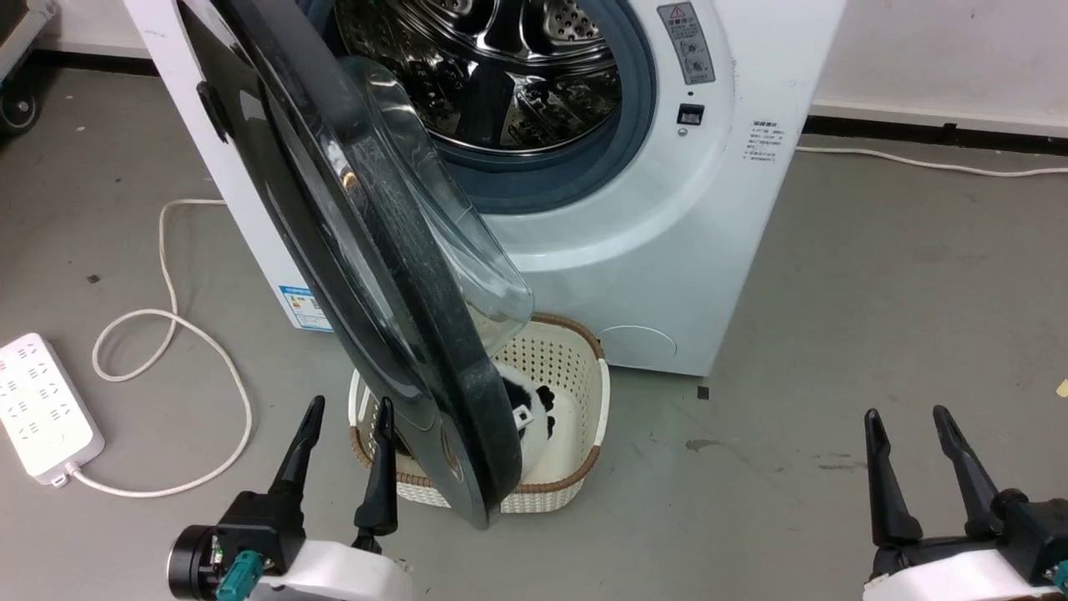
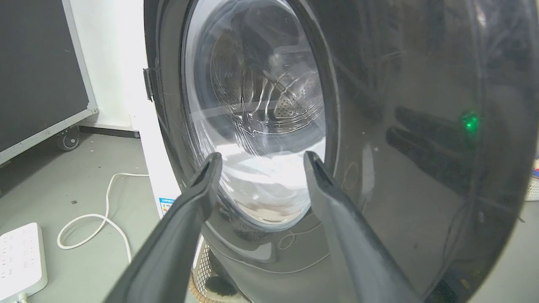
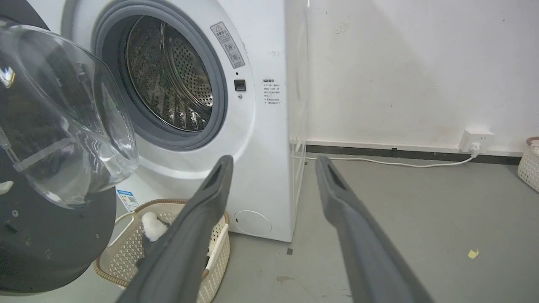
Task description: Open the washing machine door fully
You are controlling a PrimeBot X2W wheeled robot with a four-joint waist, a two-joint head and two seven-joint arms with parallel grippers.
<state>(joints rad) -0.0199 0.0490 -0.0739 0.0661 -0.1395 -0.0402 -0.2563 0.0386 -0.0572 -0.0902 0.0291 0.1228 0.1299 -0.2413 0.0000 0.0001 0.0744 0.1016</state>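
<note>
The washing machine door (image 1: 392, 275), glossy black with a bulging clear glass bowl (image 1: 434, 209), stands swung out from the white machine (image 1: 667, 250), edge-on toward me and hinged at the left. Behind it the steel drum (image 1: 517, 67) lies exposed. My left gripper (image 1: 349, 413) is open at the lower left, its right finger close to the door's outer face near the bottom rim. Its wrist view faces that outer face of the door (image 2: 400, 147) at short range, with the left gripper (image 2: 261, 158) holding nothing. My right gripper (image 1: 909, 417) is open at the lower right, far from the door (image 3: 42, 168), fingers (image 3: 219, 181) empty.
A cream laundry basket (image 1: 576, 392) with black-and-white contents sits on the floor under the door. A white power strip (image 1: 42, 409) and looping cable (image 1: 167, 334) lie at the left. Another cable (image 1: 918, 159) runs along the right wall. A black wheeled case (image 2: 38, 84) stands left of the machine.
</note>
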